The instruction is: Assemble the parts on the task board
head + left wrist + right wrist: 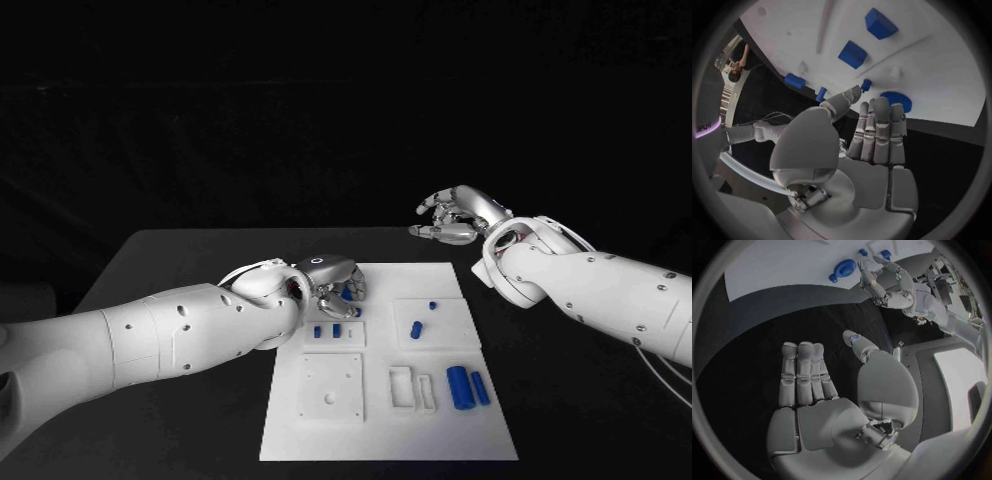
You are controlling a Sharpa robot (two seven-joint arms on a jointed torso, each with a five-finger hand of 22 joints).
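The white task board (389, 400) lies mid-table with blue parts on it. My left hand (329, 280) hangs over the board's far left corner, fingers curled and together, thumb apart, holding nothing. Its fingertips (879, 107) stand just before a round blue part (898, 100), and a small blue peg (866, 85) sits beside the thumb tip. Two blue blocks (852, 54) stand further along the board. My right hand (459, 215) hovers empty over the black table beyond the board's far right corner, its fingers (803, 375) partly curled and its thumb apart.
Two long blue cylinders (462, 387) lie side by side near the board's right edge. A short blue cylinder (417, 328) and a small blue piece (433, 304) sit on a raised square plate. Black table (173, 260) surrounds the board.
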